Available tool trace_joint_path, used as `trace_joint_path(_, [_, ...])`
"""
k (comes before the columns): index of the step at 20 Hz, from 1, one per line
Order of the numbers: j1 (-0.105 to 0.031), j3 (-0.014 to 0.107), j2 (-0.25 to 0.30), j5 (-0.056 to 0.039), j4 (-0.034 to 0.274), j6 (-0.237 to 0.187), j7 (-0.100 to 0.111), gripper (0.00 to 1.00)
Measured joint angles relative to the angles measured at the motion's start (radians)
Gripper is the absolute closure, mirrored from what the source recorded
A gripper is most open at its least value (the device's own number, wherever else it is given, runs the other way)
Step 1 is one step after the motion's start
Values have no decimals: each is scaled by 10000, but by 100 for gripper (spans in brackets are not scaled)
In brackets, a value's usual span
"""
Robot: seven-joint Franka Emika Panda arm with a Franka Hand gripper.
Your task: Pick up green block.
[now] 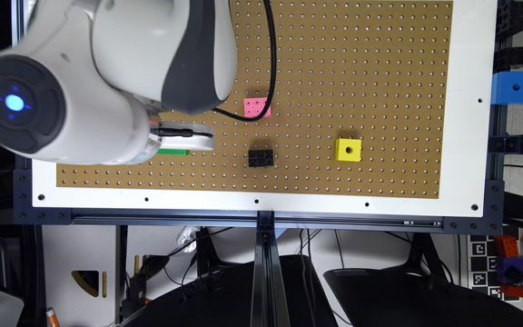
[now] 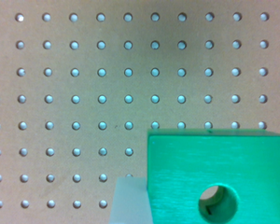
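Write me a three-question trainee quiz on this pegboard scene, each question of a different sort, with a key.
1. True or false: the green block has a round hole in its face.
2. Multiple choice: in the exterior view, which thing lies furthest toward that view's right on the pegboard? A) pink brick B) black brick C) yellow cube
3. Fill in: in the exterior view, the gripper partly covers the ____ block.

Key: 1 true; 2 C; 3 green.
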Motion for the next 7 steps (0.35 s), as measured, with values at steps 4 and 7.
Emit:
trace_joint_path(4, [0, 0, -241, 0, -1, -236, 0, 100])
trace_joint_path(7, [0, 1, -223, 0, -1, -236, 0, 100])
